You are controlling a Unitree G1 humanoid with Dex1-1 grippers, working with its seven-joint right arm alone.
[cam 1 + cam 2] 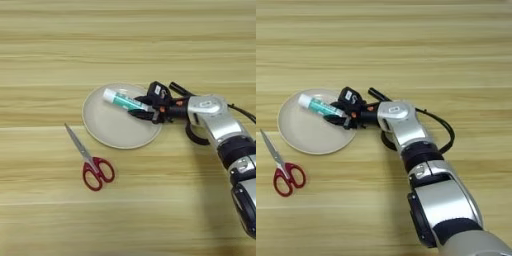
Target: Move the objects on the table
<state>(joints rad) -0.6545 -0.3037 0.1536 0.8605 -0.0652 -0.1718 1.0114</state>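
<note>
Claw (142,107) pinches the glue stick's (122,101) right end over the plate's (102,130) right rim. End-grip is shallow: stick could pivot or slip out, roll off plate onto the tabletop (128,40). Scissors (90,160) lie just left-below the plate.

Matt beige plate (107,127) on striped wooden table (125,45) (scissors (92,161): glossy red handles).
</note>
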